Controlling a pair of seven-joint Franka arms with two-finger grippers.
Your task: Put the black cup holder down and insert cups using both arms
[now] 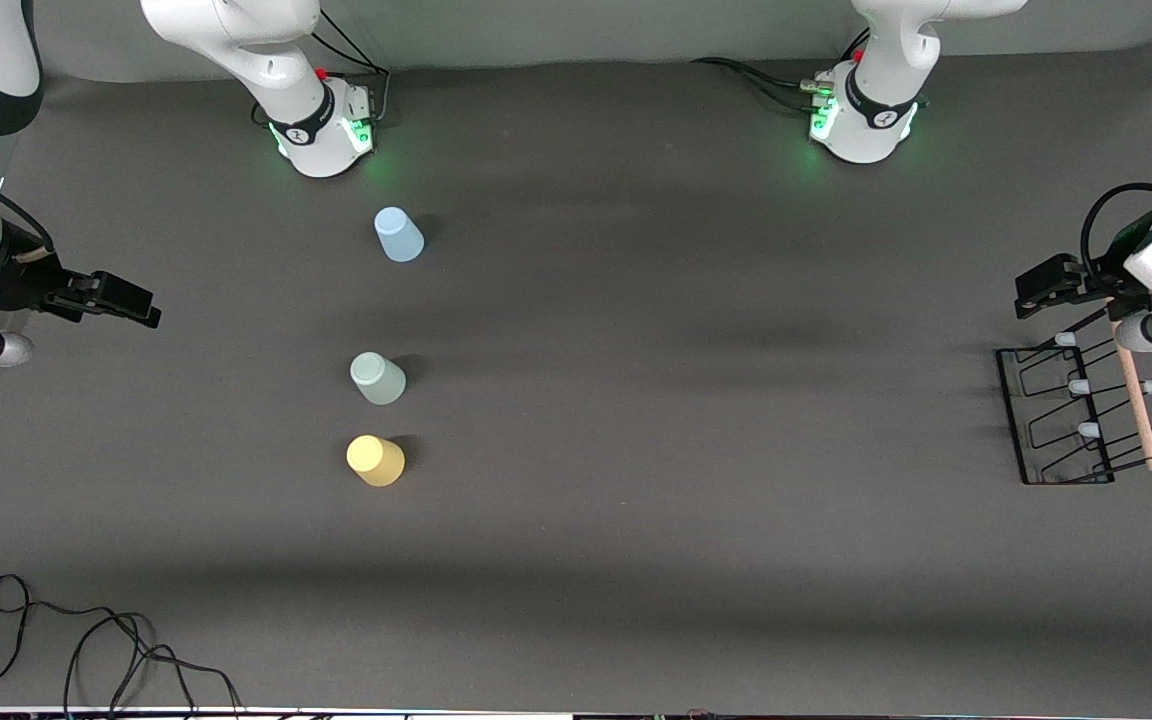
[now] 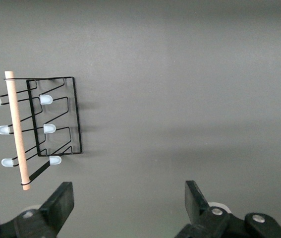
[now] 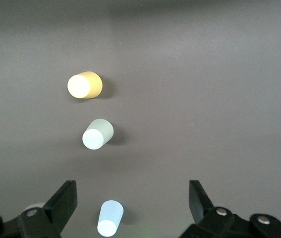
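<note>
The black cup holder (image 1: 1061,420) stands at the left arm's end of the table, its wooden rod handle (image 1: 1136,400) along one side; it also shows in the left wrist view (image 2: 56,119). My left gripper (image 1: 1041,285) hangs open and empty in the air over the rack's end toward the bases, open too in its wrist view (image 2: 129,198). Three cups stand upside down in a line: light blue (image 1: 399,235), mint green (image 1: 377,378), yellow (image 1: 375,460). My right gripper (image 1: 126,300) hangs open and empty, apart from the cups, at the right arm's end. Its wrist view (image 3: 133,198) shows the yellow (image 3: 84,85), mint (image 3: 97,134) and blue (image 3: 110,218) cups.
The two arm bases (image 1: 321,135) (image 1: 861,125) stand along the table's edge farthest from the front camera. A loose black cable (image 1: 86,640) lies at the near edge toward the right arm's end. Dark tabletop (image 1: 686,400) spreads between the cups and the rack.
</note>
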